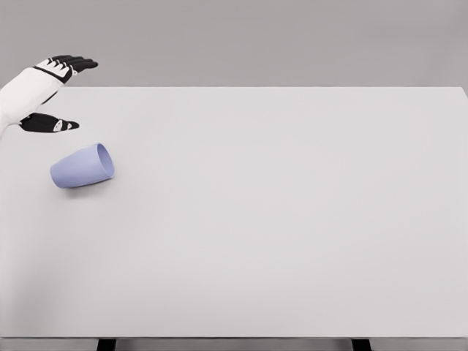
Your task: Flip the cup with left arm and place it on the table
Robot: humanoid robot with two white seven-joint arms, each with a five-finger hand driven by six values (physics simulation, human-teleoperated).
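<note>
cup (82, 166) lies on its side near table (292, 219) left edge, mouth apparently facing right. left hand (50, 95) hovers just behind it, fingers spread, holding nothing. advice: lower the hand, wrap the cup's mid-wall, then rotate until the rim faces up before setting down.

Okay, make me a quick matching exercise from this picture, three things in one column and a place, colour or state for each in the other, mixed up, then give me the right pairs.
Column one:
1. cup
2. left hand
3. table

Column two:
A. white, flat, fills most of the view
B. lilac, lying on its side near the left edge
C. open, fingers spread, above the far left corner, touching nothing

Pairs: 1-B, 2-C, 3-A
</note>
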